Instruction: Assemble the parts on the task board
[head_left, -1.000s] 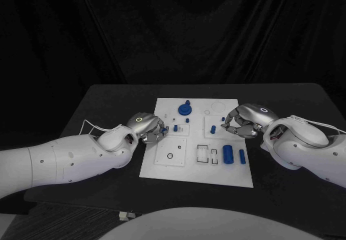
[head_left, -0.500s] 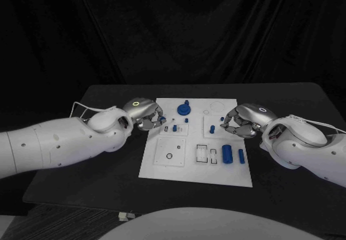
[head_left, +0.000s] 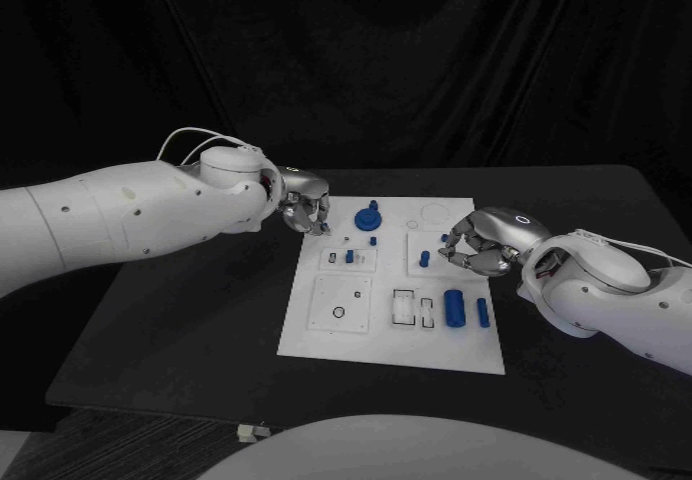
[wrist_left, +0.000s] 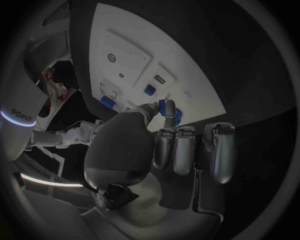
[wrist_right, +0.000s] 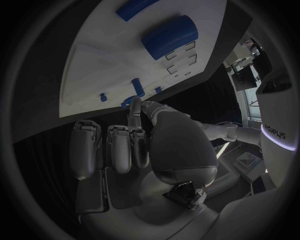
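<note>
This looks like a robotics lab set up as a test cell. A black worktop (head_left: 216, 300) stands against dark curtains (head_left: 404, 80) that close off the whole backdrop. On it lies a white task board (head_left: 325, 335) with cut-out slots and small blue parts (head_left: 456, 307), the sort of bench fixture used for assembly trials.

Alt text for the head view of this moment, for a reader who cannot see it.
Two white robot arms reach over a white task board on a black table. The left hand, at the board's far left corner, pinches a small blue part. The right hand hovers with curled fingers at the right edge. A blue knob, pegs and cylinders sit on the board.
</note>
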